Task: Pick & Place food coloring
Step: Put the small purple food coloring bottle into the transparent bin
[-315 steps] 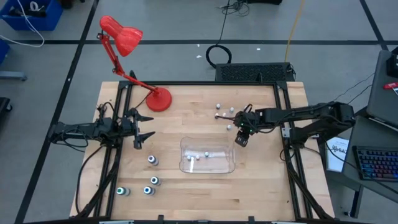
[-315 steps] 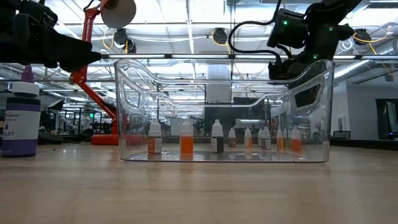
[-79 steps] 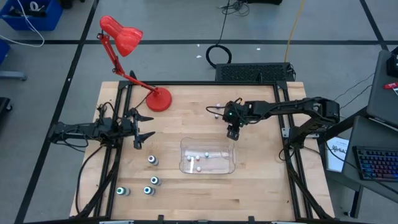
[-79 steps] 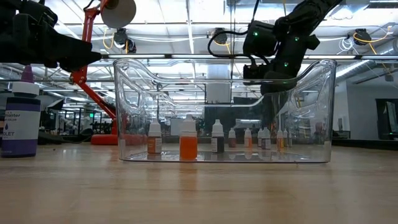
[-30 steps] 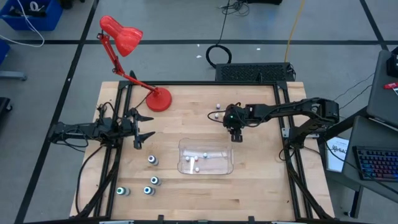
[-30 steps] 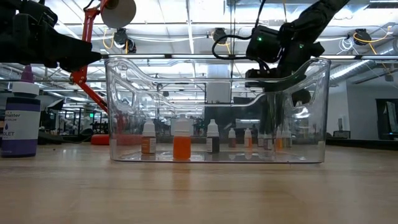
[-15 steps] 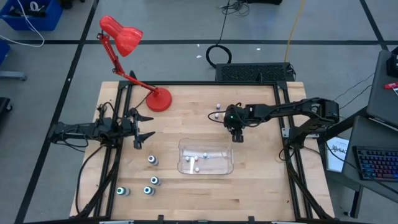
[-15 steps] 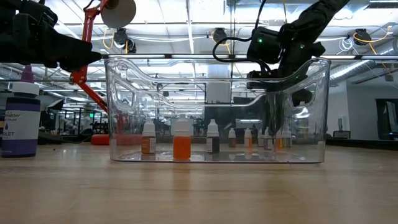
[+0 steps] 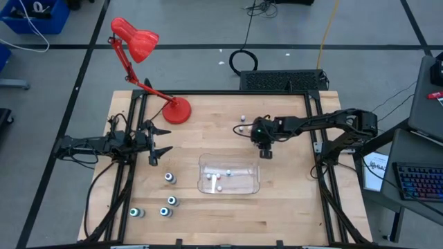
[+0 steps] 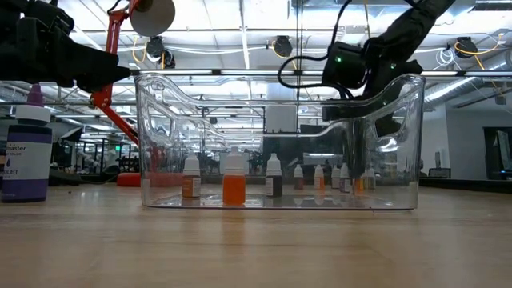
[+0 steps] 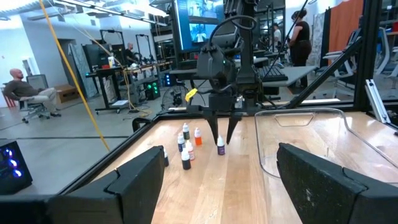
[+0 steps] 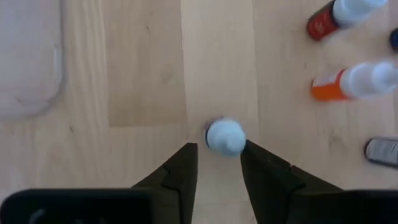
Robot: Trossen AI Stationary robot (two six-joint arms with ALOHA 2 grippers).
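Food coloring bottle, tiny, white-capped [image 12: 225, 136], upright on wooden table [image 9: 291, 200] toward far edge, just off far right corner of clear plastic tray [image 9: 256, 185]. Right gripper [image 12: 219, 163] spread, straddling cap, not yet pinching. Probably best: centre, drop lower, close on body, lift straight; orange and red-labelled neighbours [image 12: 348, 83] close by. Tray holds four small bottles [image 10: 233, 181]. Left gripper [image 9: 156, 144] spread, parked at left edge.
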